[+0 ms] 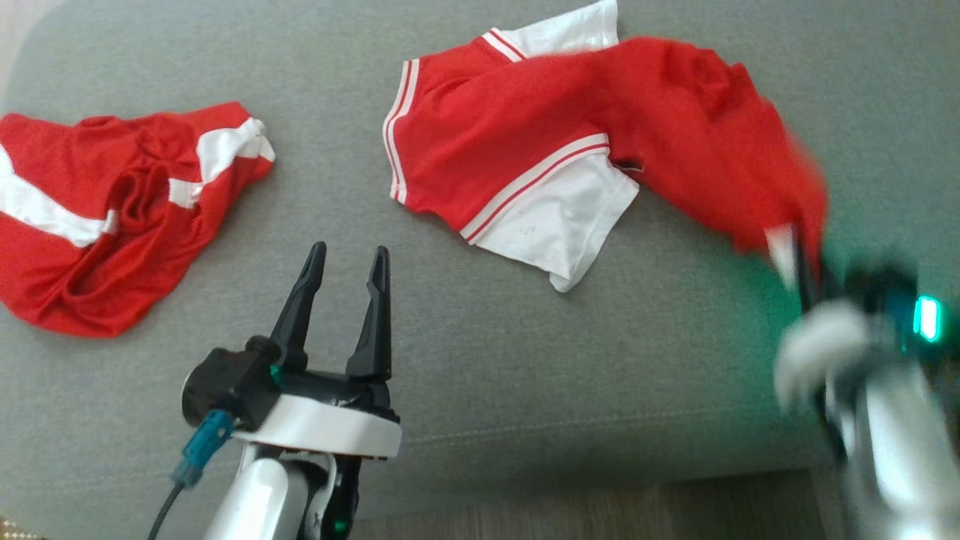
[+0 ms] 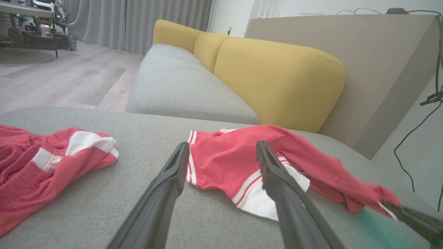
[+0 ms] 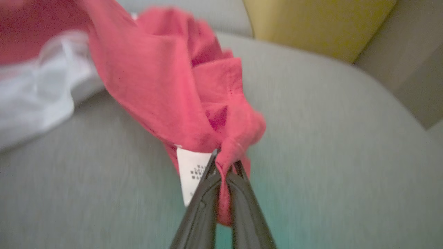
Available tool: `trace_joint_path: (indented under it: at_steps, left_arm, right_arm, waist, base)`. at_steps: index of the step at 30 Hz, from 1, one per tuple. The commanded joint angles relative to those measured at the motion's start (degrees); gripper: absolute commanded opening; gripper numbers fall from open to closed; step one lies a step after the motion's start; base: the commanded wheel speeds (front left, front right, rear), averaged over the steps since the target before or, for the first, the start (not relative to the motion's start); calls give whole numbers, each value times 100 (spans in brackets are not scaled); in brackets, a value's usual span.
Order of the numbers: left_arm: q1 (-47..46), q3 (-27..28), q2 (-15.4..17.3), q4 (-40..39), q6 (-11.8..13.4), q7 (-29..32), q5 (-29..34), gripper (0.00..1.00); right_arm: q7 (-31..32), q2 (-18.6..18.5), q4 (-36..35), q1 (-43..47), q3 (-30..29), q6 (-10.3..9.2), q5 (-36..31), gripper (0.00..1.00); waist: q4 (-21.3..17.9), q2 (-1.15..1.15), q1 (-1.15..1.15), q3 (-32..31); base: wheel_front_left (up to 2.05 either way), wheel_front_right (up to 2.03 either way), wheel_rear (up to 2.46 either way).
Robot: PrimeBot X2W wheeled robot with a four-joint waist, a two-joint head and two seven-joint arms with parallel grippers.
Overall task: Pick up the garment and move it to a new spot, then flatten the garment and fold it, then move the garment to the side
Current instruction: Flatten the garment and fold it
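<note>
Garment (image 1: 525, 142) lay stretched across the grey cushion (image 1: 600, 360), long axis left-far to right-near. My right tool (image 3: 224, 166) was pinched shut on its right-near end, my left tool (image 1: 346, 274) wide and empty, nearer its left end.

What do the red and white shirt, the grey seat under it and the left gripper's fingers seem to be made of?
The shirt looks like thin, soft knit cloth, perhaps sports mesh: matte, it drapes and bunches. The grey seat seems woven upholstery fabric: matte, fine grain, a stitched seam. The fingers of the left gripper are probably hard black plastic, smooth with a dull sheen.
</note>
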Motion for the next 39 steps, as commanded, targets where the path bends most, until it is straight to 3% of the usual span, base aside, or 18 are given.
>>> trace_joint_path:
  at_steps: [1, 5, 6, 7, 16, 22, 30, 37, 39]
  left_arm:
    - [-96, 186, 3, -225, 32, -29, -9, 100]
    - [-59, 312, 3, -210, -30, -29, 50, 100]
    - [-64, 317, 3, -193, -64, -29, 75, 100]
    - [-80, 305, 3, -169, -110, -29, 107, 100]
    - [-216, -196, 3, 315, -640, -29, 335, 100]
    - [-448, -575, 3, 667, -787, -29, 387, 100]
    - [-698, -824, 3, 824, -778, -29, 393, 100]
    - [-804, -902, 3, 852, -760, -29, 448, 100]
    - [-817, -907, 3, 846, -744, -29, 459, 100]
  right_arm:
    - [136, -7, -425, 351, 68, -2, 105, 0]
    - [512, 163, -1057, 1381, 52, -2, 473, 0]
    - [558, 191, -1178, 1523, 41, -2, 553, 31]
    - [580, 207, -1282, 1617, 26, -2, 590, 100]
    - [772, 268, -1958, 2141, -481, -2, 1086, 100]
    - [814, 269, -2032, 2193, -268, -2, 1642, 100]
    - [459, 270, -1148, 1532, -59, -2, 2212, 100]
    - [196, 270, -152, 925, -92, -2, 1906, 100]
    - [128, 270, 84, 791, -72, -2, 1852, 95]
  waist:
    - [-63, 0, 0, 77]
    - [-302, 0, 0, 216]
    - [-360, 0, 0, 236]
    - [-405, 0, 0, 254]
    - [-617, 0, 0, 352]
    - [-743, 0, 0, 524]
    - [-743, 0, 0, 663]
    - [-606, 0, 0, 760]
    - [-579, 0, 0, 778]
  base:
    - [0, 0, 0]
    - [0, 0, 0]
    - [0, 0, 0]
    - [0, 0, 0]
    - [0, 0, 0]
    - [0, 0, 0]
    - [0, 0, 0]
    - [0, 0, 0]
    - [0, 0, 0]
